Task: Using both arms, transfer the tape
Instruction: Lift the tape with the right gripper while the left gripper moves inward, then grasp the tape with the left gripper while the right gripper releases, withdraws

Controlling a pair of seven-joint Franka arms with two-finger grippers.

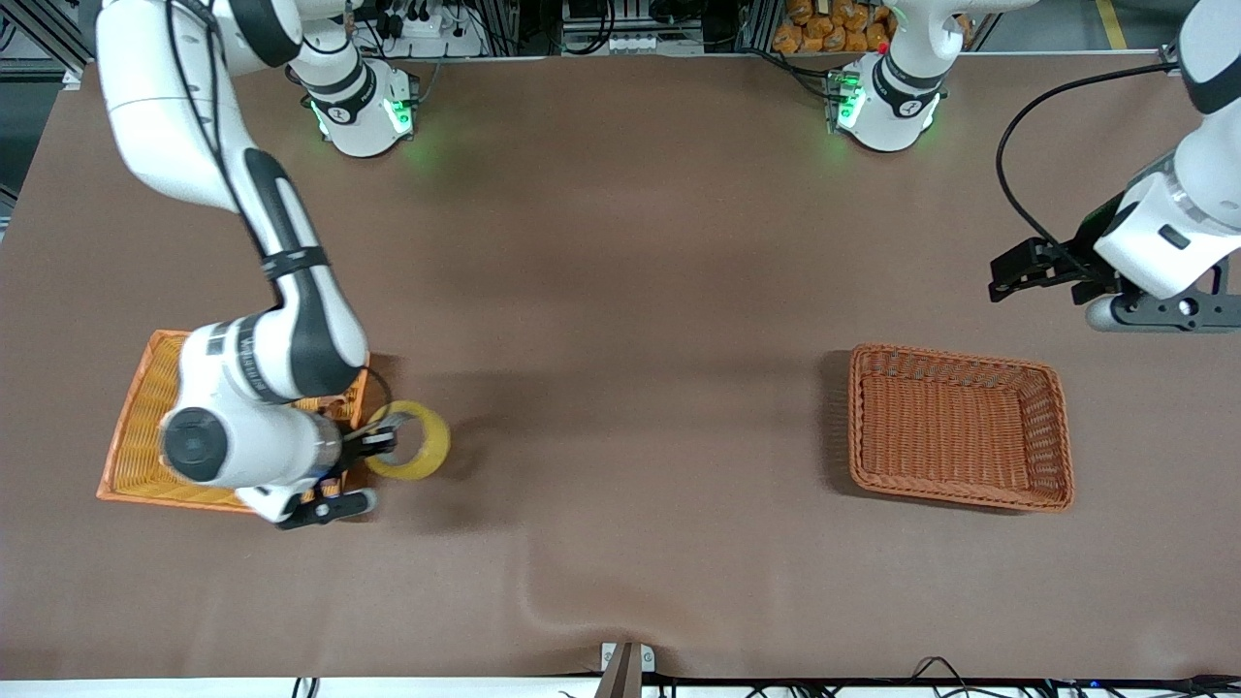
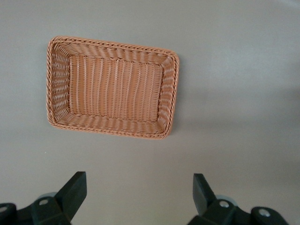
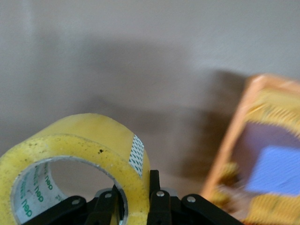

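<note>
The tape (image 1: 415,443) is a yellowish ring with a grey core. My right gripper (image 1: 380,439) is shut on its wall, one finger inside the ring and one outside, and holds it over the table just beside the orange basket (image 1: 136,436). In the right wrist view the tape (image 3: 89,150) fills the foreground between the fingers (image 3: 154,187). My left gripper (image 1: 1008,276) is open and empty, up in the air at the left arm's end of the table, above the brown basket (image 1: 960,427). The left wrist view shows its spread fingers (image 2: 75,190) over bare table near that basket (image 2: 112,86).
The orange basket in the right wrist view (image 3: 239,140) holds a purple cube (image 3: 276,171). The brown wicker basket is empty. A ripple in the brown table cover (image 1: 543,582) lies near the front edge.
</note>
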